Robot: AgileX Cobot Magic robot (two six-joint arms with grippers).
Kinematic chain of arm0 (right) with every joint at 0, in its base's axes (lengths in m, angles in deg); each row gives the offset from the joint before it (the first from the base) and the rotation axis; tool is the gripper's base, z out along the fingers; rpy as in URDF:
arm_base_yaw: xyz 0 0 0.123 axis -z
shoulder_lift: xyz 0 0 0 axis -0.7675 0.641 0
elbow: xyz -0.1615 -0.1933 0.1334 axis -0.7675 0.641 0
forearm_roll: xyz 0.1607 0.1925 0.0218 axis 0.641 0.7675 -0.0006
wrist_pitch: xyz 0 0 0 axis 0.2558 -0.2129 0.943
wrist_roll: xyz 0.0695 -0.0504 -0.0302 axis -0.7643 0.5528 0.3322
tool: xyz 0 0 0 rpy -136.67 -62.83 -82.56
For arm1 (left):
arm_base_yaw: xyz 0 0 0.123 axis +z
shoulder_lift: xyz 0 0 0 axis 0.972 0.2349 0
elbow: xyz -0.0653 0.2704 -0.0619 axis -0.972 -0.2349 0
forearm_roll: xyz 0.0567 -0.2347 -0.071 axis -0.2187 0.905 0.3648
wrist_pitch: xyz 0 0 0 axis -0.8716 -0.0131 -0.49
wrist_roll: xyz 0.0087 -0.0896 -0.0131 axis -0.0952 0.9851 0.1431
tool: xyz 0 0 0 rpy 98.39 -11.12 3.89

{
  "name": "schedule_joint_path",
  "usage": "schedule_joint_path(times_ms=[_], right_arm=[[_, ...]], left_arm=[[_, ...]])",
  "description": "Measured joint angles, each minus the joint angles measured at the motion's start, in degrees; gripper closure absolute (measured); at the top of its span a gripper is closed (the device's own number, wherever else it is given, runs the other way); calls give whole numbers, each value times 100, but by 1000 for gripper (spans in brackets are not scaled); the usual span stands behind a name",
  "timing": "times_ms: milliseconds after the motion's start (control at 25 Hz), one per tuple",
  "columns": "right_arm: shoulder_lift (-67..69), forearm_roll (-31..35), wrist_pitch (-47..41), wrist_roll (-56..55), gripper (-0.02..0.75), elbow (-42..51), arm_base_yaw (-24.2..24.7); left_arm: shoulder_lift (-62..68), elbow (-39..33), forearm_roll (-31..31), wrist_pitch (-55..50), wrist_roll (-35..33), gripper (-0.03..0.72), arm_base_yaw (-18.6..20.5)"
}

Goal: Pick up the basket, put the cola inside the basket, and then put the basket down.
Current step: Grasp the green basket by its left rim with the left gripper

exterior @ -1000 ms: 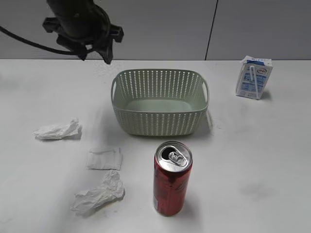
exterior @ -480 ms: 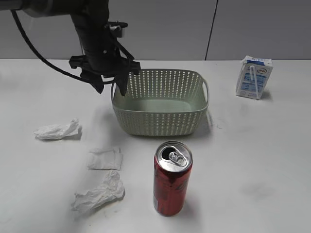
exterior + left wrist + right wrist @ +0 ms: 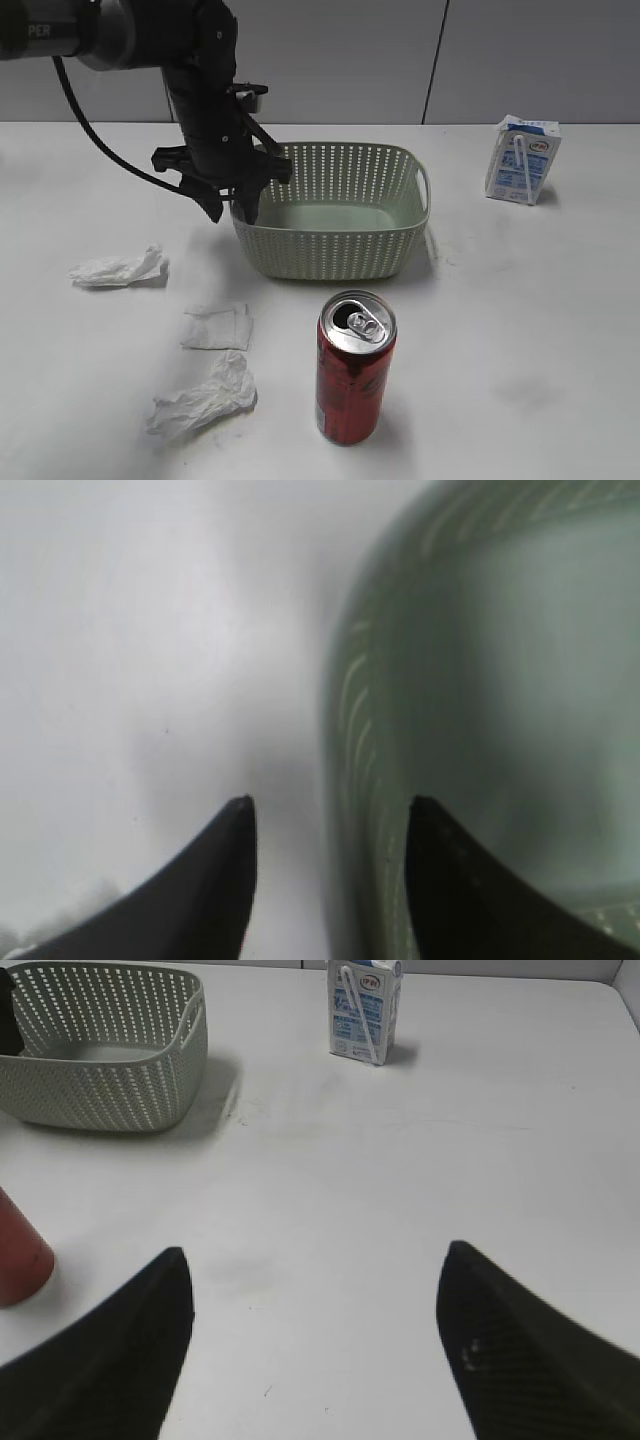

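The pale sage-green basket [image 3: 330, 215] stands on the white table, empty. My left gripper [image 3: 232, 212] is open and straddles the basket's left wall [image 3: 365, 740]: one finger outside, one inside. The red cola can [image 3: 354, 368] stands upright in front of the basket, apart from it; its side shows at the left edge of the right wrist view [image 3: 18, 1252]. My right gripper [image 3: 315, 1260] is open and empty over bare table, right of the can. The basket also shows in the right wrist view [image 3: 105, 1050].
A blue-and-white drink carton [image 3: 522, 159] stands at the back right, also in the right wrist view [image 3: 363, 1010]. Three crumpled white tissues [image 3: 120, 268] [image 3: 215, 327] [image 3: 203, 398] lie left of the basket and can.
My left arm came down from high at the back left to the basket's left wall, its open fingers now on either side of it. Basket and can have not moved.
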State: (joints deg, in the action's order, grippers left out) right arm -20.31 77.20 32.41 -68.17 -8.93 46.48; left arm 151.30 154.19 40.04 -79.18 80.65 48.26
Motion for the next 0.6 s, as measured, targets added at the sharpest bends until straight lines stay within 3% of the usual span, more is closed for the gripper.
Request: schedule_joint_path(times_ms=[280, 600], right_arm=[[0, 0, 0, 0, 167, 0, 0], [0, 0, 0, 0, 167, 0, 0]], left_arm=[[-12, 0, 212, -64, 243, 669, 0], [-162, 0, 387, -106, 441, 691, 0]])
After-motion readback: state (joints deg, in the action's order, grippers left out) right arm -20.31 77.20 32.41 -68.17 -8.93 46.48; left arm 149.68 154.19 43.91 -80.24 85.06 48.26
